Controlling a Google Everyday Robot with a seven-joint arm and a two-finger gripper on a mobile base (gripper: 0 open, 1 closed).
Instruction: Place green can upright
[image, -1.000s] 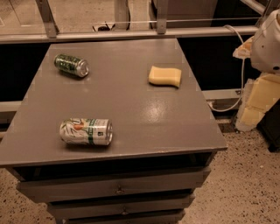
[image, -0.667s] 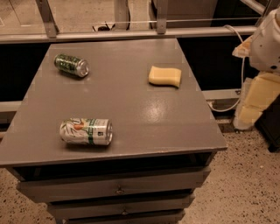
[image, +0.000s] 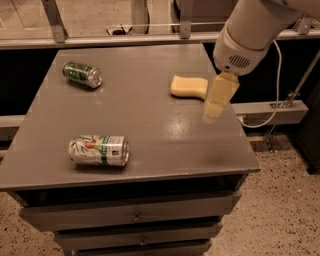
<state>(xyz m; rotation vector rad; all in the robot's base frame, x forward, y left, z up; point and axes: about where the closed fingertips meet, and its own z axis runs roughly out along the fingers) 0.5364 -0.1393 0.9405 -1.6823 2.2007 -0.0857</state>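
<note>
A grey cabinet table (image: 150, 135) fills most of the scene. Its flat top runs to a metal rail (image: 125, 40) at the back, and its stacked drawers (image: 135, 212) are cut off at the bottom edge, so only the upper ones show.

The robot's white arm (image: 250, 30) comes in from the upper right corner. Most of it is out of frame; only the rounded wrist housing with its vent grille is visible. Below it hangs the pale yellowish gripper (image: 214, 112), over the table's right side and clear of the surface. It is seen side-on as one tapering shape, and I cannot tell whether it is open or closed. It holds nothing that I can see.

A white can (image: 99, 150) with green leaf and orange markings lies on its side near the front left. A yellow sponge (image: 189, 86) lies flat at the right rear, its right end just left of the gripper. The green can (image: 82, 74) lies on its side at the far left rear, silver end facing right, well apart from the gripper. Its lettering is too small to read.
</note>
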